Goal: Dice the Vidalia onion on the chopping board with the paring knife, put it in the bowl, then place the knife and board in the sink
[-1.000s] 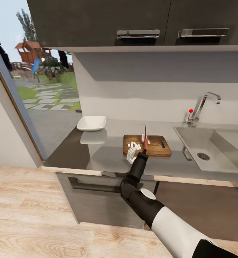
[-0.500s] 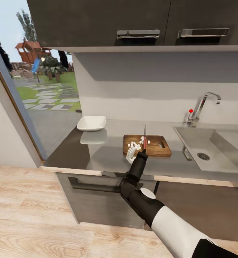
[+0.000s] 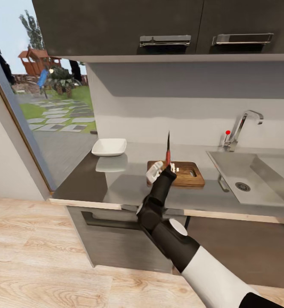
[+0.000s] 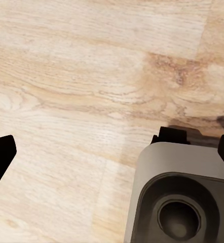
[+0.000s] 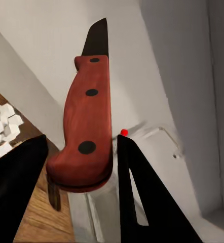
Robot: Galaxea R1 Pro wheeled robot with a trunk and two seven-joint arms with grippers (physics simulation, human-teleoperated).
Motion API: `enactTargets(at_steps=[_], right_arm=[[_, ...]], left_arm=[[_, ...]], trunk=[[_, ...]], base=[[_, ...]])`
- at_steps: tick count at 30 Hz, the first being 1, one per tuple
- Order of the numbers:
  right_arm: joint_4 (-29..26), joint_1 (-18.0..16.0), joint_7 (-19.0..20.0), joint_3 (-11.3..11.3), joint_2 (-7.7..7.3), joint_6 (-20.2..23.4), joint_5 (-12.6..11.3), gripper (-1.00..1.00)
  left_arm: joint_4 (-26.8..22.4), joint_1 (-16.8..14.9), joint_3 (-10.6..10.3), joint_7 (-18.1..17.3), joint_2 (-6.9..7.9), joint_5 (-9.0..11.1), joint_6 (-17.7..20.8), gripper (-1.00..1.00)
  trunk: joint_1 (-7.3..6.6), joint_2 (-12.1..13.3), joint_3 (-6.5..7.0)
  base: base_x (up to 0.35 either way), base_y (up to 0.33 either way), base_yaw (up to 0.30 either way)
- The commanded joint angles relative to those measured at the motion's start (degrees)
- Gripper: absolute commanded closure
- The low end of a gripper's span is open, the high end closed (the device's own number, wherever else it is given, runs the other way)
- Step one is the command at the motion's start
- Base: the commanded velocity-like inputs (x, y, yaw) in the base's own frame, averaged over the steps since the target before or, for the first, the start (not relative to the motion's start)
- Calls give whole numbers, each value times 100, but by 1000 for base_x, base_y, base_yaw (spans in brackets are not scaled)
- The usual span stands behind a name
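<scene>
Lifted since a second ago, my right gripper [image 3: 161,170] pinches the knife [image 3: 168,149] by its red handle, blade up above the board [image 3: 185,176]. Dice [image 5: 3,127] lie on it: light, loose, better tipped than pinched. Left gripper's open and empty.

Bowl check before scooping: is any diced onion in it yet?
No, the bowl looks empty; white onion pieces lie on the board.

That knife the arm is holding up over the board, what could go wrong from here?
The paring knife stands blade-up in the right gripper; if the grip slips, it might fall onto the diced onion and scatter it off the chopping board. Carried toward the sink, the blade might strike the faucet.
</scene>
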Motion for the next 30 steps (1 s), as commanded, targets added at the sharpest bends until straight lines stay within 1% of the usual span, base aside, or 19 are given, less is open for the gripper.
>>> enactTargets(at_steps=[1,5,6,7,9,11,12,13,14,16,17,18,20,21,22,24,25,28,30], right_arm=[[-114,-5,-39,4,0,16,-38,100],[-471,-7,-35,-52,0,13,-36,100],[-683,-6,-31,-175,0,2,-37,100],[-983,-7,6,-408,0,-9,-50,100],[-1638,-10,366,-867,0,-19,-71,100],[-2360,-13,1362,-1405,0,-25,-71,100],[-2542,-17,1870,-1754,0,-32,-71,100],[-2636,-24,2320,-2142,0,-38,-71,100],[-2671,-30,2605,-2399,0,-42,-73,100],[-2719,-38,3549,-3082,0,-92,-73,100],[-2727,-40,3890,-3266,0,-127,-75,100],[-2735,-45,4467,-3510,0,-167,-79,100],[-2746,-47,5202,-3734,-219,-189,-89,100],[-2750,-48,5704,-3916,-356,-197,-93,100],[-2750,-49,6116,-4198,-430,-202,-95,100],[-2751,-49,6743,-4932,-492,-217,-102,100],[-2751,-49,6999,-5157,-519,-270,-104,100],[-2751,-49,7309,-5356,-707,-674,-106,100],[-2755,-49,7355,-5392,-766,-803,-106,100]], left_arm=[[23,-10,-49,4,-5,53,-39,-100],[23,-9,-49,4,-6,53,-39,-100],[23,-9,-49,4,-4,53,-39,-100],[23,-10,-49,4,-5,53,-39,-100],[23,-9,-49,4,-3,53,-39,-100],[23,-9,-49,4,-6,53,-41,-100],[23,-9,-49,4,-4,53,-40,-100],[23,-10,-49,4,-6,53,-39,-100],[23,-10,-49,4,-7,53,-39,-100],[23,-11,-49,4,-8,53,-39,-100],[23,-12,-49,4,-9,53,-39,-100],[23,-10,-49,4,-10,53,-39,-100],[23,-11,-49,4,-10,53,-39,-100],[21,-12,-49,4,-10,53,-39,-100],[21,-14,-49,4,-11,53,-42,-100],[16,-15,-49,4,-11,53,-46,-100],[15,-13,-49,4,-11,53,-47,-100],[9,-11,-43,6,-11,58,-53,-100],[6,-12,-31,5,-7,188,-62,-100]], trunk=[[0,-3,-5],[0,-3,-5],[0,-3,-5],[0,-3,-5],[0,-3,-5],[0,-3,-5],[0,-3,-5],[0,-3,-5],[0,-3,-5],[0,-3,-5],[0,-3,-5],[0,-3,-5],[0,-3,-5],[0,-3,-5],[0,-3,-5],[0,-3,-5],[0,-3,-5],[0,-3,-5],[0,-3,-5]], base=[[0,0,0],[0,0,0],[0,0,0],[0,0,0],[0,0,0],[0,0,0],[0,0,0],[0,0,0],[0,0,0],[0,0,0],[0,0,0],[0,0,0],[0,0,0],[0,0,0],[0,0,0],[0,0,0],[0,0,0],[0,0,0],[0,0,0]])
